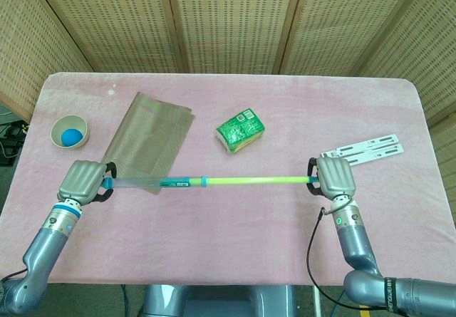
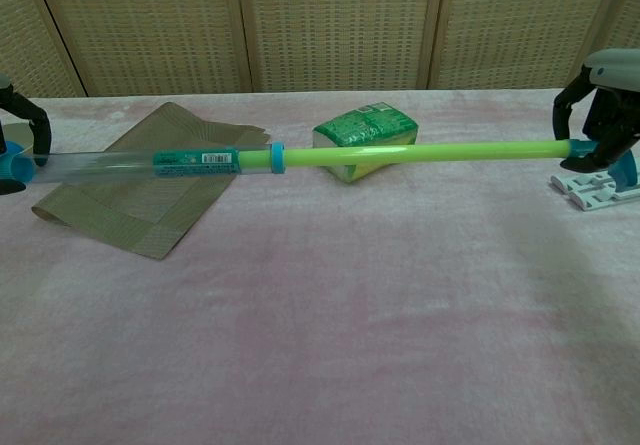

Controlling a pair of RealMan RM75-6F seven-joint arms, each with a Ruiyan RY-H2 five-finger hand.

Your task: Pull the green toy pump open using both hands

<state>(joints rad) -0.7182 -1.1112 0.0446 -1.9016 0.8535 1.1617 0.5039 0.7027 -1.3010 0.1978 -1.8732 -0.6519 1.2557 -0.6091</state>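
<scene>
1. Both hands held the pump (image 1: 214, 182) up, stretched between them: left hand (image 1: 83, 182) gripped the clear barrel's end, right hand (image 1: 334, 178) the rod's handle.
2. Nearly fully extended; pulling further risked popping the rod out.

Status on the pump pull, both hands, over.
Left hand grips barrel end, right hand grips rod end. Green toy pump extended, held above table. Nothing obstructing.

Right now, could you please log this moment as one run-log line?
phase: pulling | left hand: grips tube end | right hand: grips rod end | green toy pump: extended, off table
</scene>
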